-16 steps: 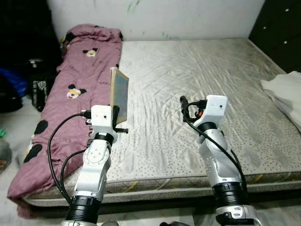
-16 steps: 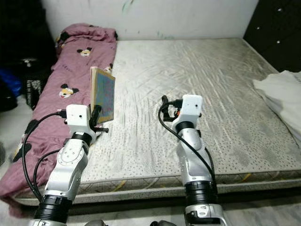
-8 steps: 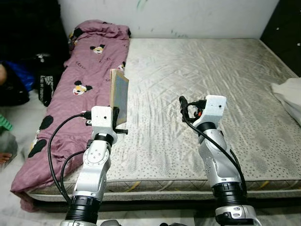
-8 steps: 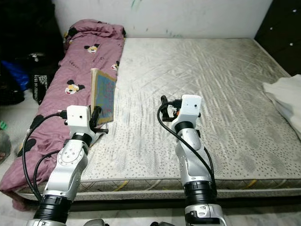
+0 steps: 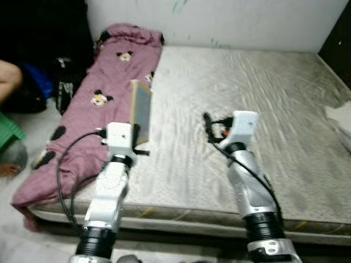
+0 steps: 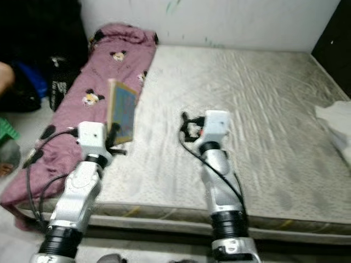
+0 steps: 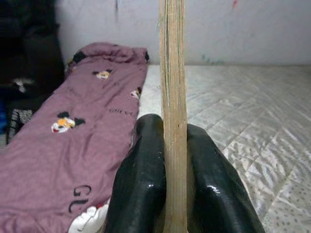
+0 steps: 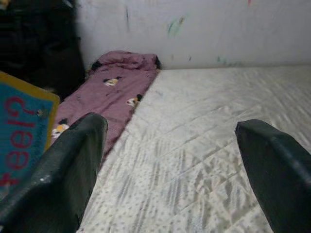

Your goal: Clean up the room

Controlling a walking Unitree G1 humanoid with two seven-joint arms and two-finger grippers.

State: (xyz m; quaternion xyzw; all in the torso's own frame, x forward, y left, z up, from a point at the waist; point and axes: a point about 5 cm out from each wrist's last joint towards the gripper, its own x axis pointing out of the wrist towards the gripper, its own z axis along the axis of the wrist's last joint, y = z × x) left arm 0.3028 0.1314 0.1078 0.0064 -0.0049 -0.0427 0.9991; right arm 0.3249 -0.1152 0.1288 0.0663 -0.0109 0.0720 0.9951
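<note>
The robot stands at the near edge of a bare grey mattress (image 5: 258, 104), both silver arms raised over it. The left gripper (image 7: 167, 160) holds a thin book (image 5: 141, 110) upright, its two black fingers (image 7: 141, 179) pressed against either side of the book's pale page edge, which rises straight up between them. The book has a blue cover with a yellow border and red lettering, seen edge-on from the head. It hangs above the left part of the mattress, just beside a mauve blanket (image 5: 104, 104) printed with cartoon mice that runs along the mattress's left side to the far wall (image 6: 219, 19). The right gripper (image 8: 170, 165) hovers over the middle of the mattress, its fingers spread wide with nothing between them. White cloth (image 6: 337, 123) lies at the right edge. A person's limb (image 5: 8, 79) shows at far left, beside dark bags (image 5: 66, 82).
</note>
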